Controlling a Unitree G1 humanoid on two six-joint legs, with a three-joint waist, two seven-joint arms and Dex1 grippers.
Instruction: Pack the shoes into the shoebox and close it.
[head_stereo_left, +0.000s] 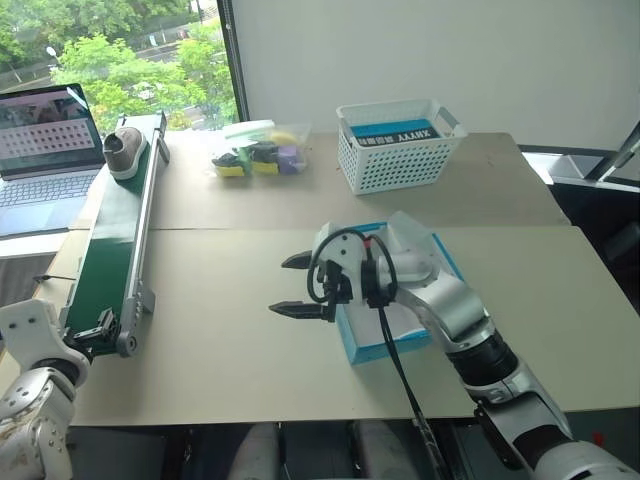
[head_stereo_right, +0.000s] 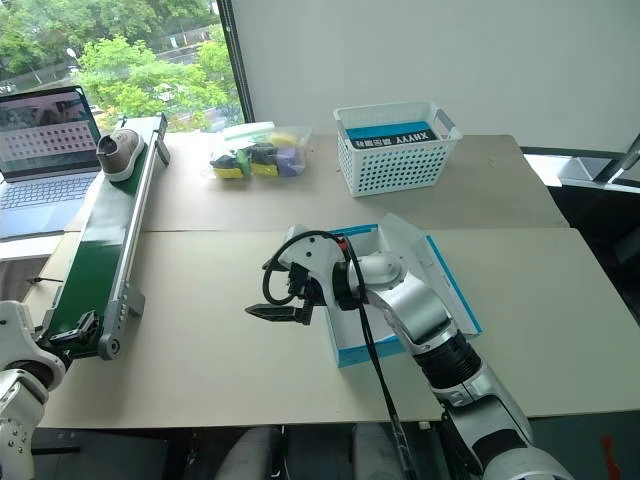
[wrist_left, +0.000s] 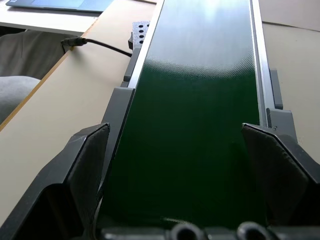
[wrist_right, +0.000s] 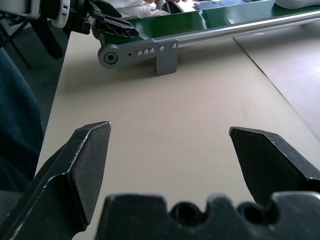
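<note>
Your right gripper (head_stereo_left: 292, 285) hovers over the middle of the tan table (head_stereo_left: 230, 350), pointing toward the robot's left, its two black fingers spread wide with nothing between them. Just behind that hand, partly hidden by the arm, the light-blue shoebox (head_stereo_right: 345, 350) lies on the table with its white inside showing. Your left gripper (wrist_left: 180, 150) sits at the near end of the green conveyor belt (head_stereo_left: 110, 250), fingers also wide apart and empty, one on each side of the belt. One shoe (head_stereo_left: 124, 150), a grey-beige sneaker, rests at the far end of that belt, well apart from both hands. At the back of the table stand a white lattice basket (head_stereo_left: 398, 160) and a clear bag of coloured items (head_stereo_left: 258, 152). A laptop (head_stereo_left: 45, 150) is open beyond the belt.
</note>
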